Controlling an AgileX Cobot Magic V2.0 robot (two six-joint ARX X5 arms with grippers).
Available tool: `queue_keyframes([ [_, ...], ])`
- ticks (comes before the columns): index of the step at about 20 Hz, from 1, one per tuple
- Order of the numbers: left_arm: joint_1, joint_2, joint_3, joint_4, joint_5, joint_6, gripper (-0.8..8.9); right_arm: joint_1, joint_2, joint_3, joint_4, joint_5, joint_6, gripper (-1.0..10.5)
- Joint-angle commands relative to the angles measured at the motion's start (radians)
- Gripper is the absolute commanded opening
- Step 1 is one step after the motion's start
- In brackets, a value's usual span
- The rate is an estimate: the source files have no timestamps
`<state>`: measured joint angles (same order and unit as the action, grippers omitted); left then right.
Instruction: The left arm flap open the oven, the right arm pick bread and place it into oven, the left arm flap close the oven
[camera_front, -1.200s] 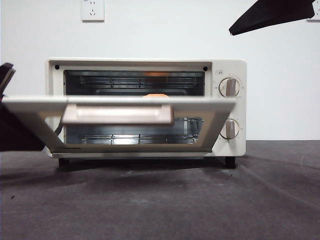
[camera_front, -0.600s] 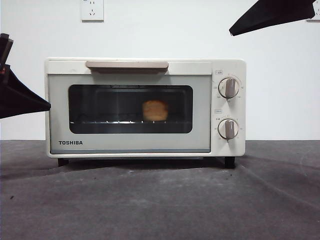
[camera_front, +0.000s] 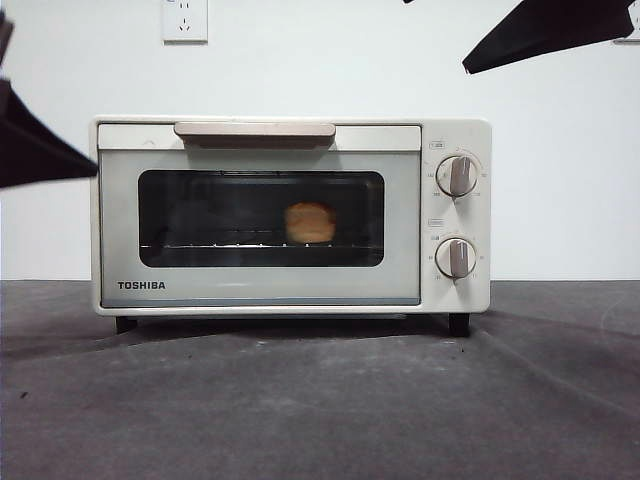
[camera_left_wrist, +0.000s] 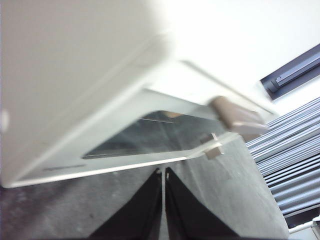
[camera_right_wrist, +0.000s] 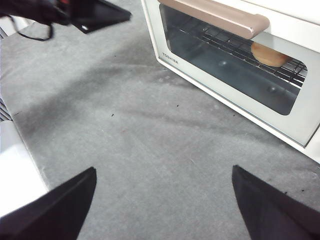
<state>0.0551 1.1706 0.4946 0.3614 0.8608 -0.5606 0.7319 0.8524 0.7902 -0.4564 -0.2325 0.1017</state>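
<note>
The cream-white TOSHIBA oven stands on the dark table with its glass door shut and its beige handle at the top. The bread lies on the wire rack inside and shows through the window; it also shows in the right wrist view. My left gripper hangs at the oven's left side, just off its upper corner, with its jaws pressed together and empty. My right gripper waits high at the upper right, with its jaws wide open and empty over the table in front of the oven.
Two round knobs sit on the oven's right panel. The grey tabletop stretches in front of the oven. A wall socket is on the white wall behind. The left gripper shows in the right wrist view, beside the oven's corner.
The oven door has swung up from half open to fully shut. The left gripper has drawn back and risen slightly at the oven's left side. The right arm has stayed put.
</note>
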Motion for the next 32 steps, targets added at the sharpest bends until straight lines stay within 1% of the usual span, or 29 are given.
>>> queue_keyframes([
  [1, -0.017, -0.098, 0.034, -0.112, -0.008, 0.065, 0.16, 0.007, 0.009, 0.01, 0.007, 0.005, 0.003, 4.3],
  [2, -0.03, -0.155, 0.051, -0.196, -0.03, 0.103, 0.16, 0.007, 0.009, 0.01, 0.007, 0.005, 0.003, 4.3],
  [4, -0.059, -0.255, 0.1, -0.381, -0.107, 0.201, 0.16, 0.007, 0.009, 0.01, 0.008, 0.005, 0.003, 4.3],
  [7, -0.105, -0.371, 0.202, -0.661, -0.245, 0.342, 0.16, 0.007, 0.009, 0.01, 0.012, 0.005, 0.003, 4.3],
  [9, -0.134, -0.425, 0.261, -0.797, -0.317, 0.415, 0.16, 0.007, 0.009, 0.01, 0.023, 0.005, 0.003, 4.3],
  [11, -0.159, -0.472, 0.306, -0.904, -0.365, 0.46, 0.16, 0.007, 0.009, 0.01, 0.04, 0.005, 0.003, 4.3],
  [13, -0.176, -0.512, 0.336, -1.009, -0.387, 0.517, 0.16, 0.007, 0.009, 0.01, 0.056, 0.005, 0.003, 4.3],
  [15, -0.188, -0.546, 0.354, -1.108, -0.387, 0.605, 0.16, 0.007, 0.009, 0.01, 0.06, 0.005, 0.003, 4.3],
  [16, -0.192, -0.563, 0.357, -1.139, -0.387, 0.628, 0.16, 0.007, 0.009, 0.01, 0.06, 0.005, 0.003, 4.3],
  [25, -0.192, -0.599, 0.358, -1.155, -0.387, 0.627, 0.16, 0.007, 0.009, 0.01, 0.06, 0.006, 0.003, 4.3],
  [26, -0.192, -0.599, 0.358, -1.154, -0.387, 0.627, 0.16, 0.007, 0.009, 0.01, 0.06, 0.006, 0.003, 4.0],
  [27, -0.192, -0.599, 0.358, -1.154, -0.387, 0.628, 0.16, 0.007, 0.009, 0.01, 0.06, 0.006, 0.003, 3.5],
  [30, -0.192, -0.599, 0.358, -1.154, -0.387, 0.627, 0.16, 0.007, 0.009, 0.01, 0.06, 0.01, 0.002, 0.2],
  [32, -0.192, -0.599, 0.358, -1.154, -0.387, 0.627, 0.16, 0.007, 0.009, 0.01, 0.06, 0.028, 0.0, 0.1],
])
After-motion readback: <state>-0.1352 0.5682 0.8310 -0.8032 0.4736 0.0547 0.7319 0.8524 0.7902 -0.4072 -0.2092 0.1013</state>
